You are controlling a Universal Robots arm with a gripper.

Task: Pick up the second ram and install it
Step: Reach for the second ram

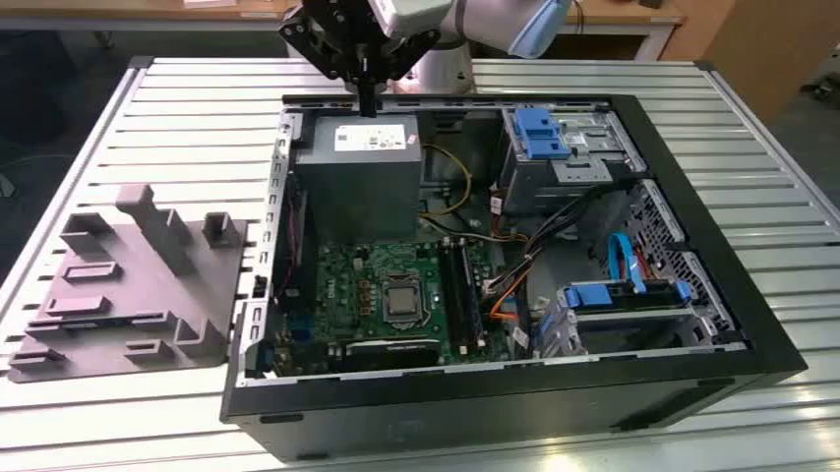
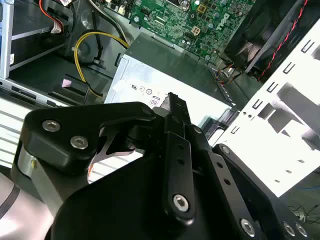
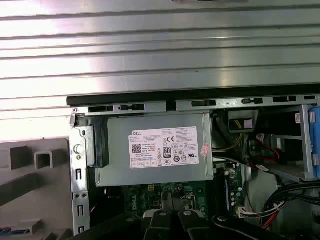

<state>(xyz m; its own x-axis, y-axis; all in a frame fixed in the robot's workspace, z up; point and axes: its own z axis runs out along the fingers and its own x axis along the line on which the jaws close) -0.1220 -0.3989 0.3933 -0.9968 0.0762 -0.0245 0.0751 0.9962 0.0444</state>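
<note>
My gripper (image 1: pixel 368 106) hangs over the far end of the open computer case (image 1: pixel 735 295), just above the back edge of the grey power-supply box (image 1: pixel 357 172). Its black fingers are pressed together and I see nothing between them in both wrist views (image 2: pixel 173 100) (image 3: pixel 170 207). The second ram is in the long slot of the grey fixture. The green motherboard (image 1: pixel 381 285) lies lower in the case, with its long black memory slots (image 1: pixel 459 290) on the side towards the exterior view's right. The power-supply box (image 3: pixel 155 150) also fills the middle of the first wrist view.
A grey moulded fixture (image 1: pixel 125 285) with slots and posts lies on the slatted metal table (image 1: pixel 197 108) at the exterior view's left. Blue drive caddies (image 1: pixel 541 133) (image 1: pixel 628 295), loose cables (image 1: pixel 525 261) and a case fan (image 2: pixel 270 30) crowd the case.
</note>
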